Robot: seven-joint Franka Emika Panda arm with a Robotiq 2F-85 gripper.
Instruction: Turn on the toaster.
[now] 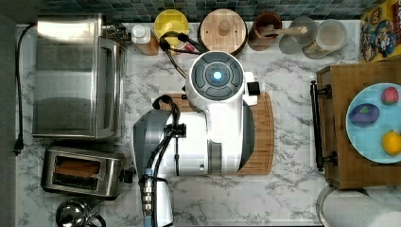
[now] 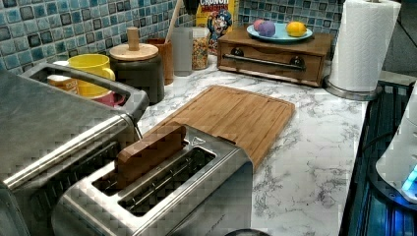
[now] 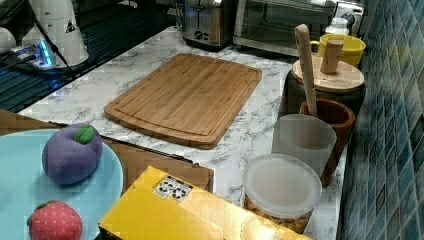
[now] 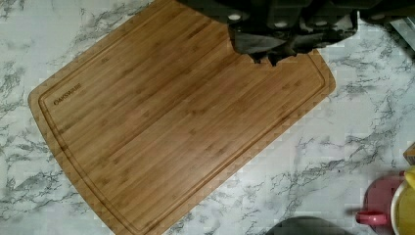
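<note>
Over the cutting board point(image 4: 171, 127), the gripper point(image 4: 274, 46) is cropped, its opening unreadable; the toaster point(image 1: 82, 171) holds 1 slice.

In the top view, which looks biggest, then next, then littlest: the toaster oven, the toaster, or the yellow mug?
1. Toaster oven, biggest by far.
2. Toaster, clearly smaller.
3. Yellow mug, littlest.
The first two sit on the counter and the yellow mug on another mug, but the order looks safe.

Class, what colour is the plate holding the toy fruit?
Light blue round plate, clearest in the top view.
</note>
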